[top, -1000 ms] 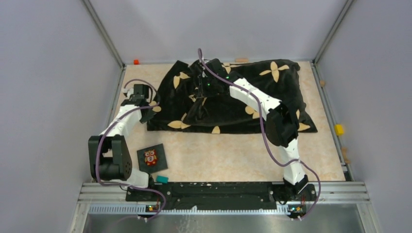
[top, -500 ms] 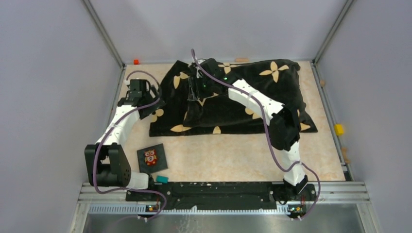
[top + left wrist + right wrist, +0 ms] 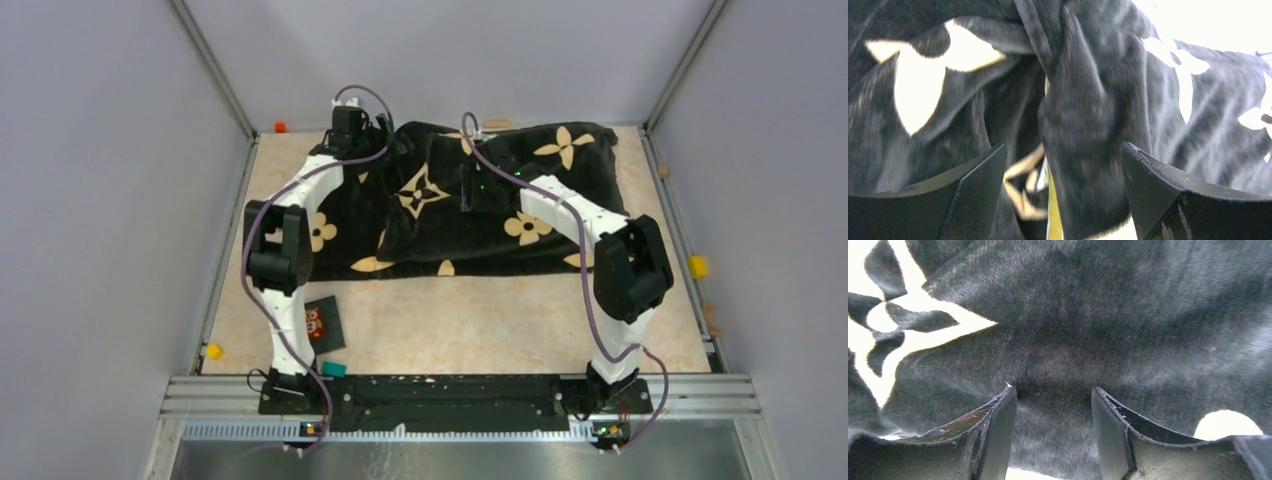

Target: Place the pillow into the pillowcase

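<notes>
The black pillowcase with cream flower motifs lies bulging across the back of the table. Of the pillow I see only a yellow band and a white sliver beside it in the left wrist view, under a raised fold of the pillowcase. My left gripper is at the case's back left corner, and in its wrist view the left gripper stands open wide astride that fold. My right gripper rests on top of the case's middle. Seen from the wrist, the right gripper is open against the velvety pillowcase.
A small owl card and a teal block lie by the left arm's base. Yellow blocks sit at the left and right edges, an orange block at the back left. Grey walls enclose the table.
Both grippers have opened. The left arm swung from the case's left edge to its back left corner. The right gripper let go of the bunched fabric and moved right; the cloth now lies flatter.
</notes>
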Controlling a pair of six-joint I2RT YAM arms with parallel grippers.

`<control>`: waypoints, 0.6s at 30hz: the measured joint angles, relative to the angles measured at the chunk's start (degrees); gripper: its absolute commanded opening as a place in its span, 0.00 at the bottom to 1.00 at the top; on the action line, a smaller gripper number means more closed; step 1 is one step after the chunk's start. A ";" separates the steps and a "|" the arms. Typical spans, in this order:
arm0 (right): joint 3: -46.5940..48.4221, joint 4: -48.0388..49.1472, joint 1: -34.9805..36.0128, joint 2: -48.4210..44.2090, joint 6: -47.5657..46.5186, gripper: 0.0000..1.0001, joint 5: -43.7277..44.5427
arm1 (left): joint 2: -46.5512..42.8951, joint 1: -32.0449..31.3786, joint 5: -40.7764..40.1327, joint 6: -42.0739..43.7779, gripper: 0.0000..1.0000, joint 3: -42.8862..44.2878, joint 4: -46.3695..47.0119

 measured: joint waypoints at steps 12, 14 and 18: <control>-7.58 4.20 1.29 2.40 -1.01 0.57 0.28 | 20.55 0.74 -0.09 -4.37 0.71 19.80 5.51; -9.18 5.42 1.29 1.51 -1.03 0.57 0.24 | 21.70 0.74 0.15 -5.51 0.62 20.59 6.97; -11.26 5.84 1.29 -0.24 -1.09 0.57 0.22 | 24.90 0.79 0.74 -7.48 0.27 23.45 8.50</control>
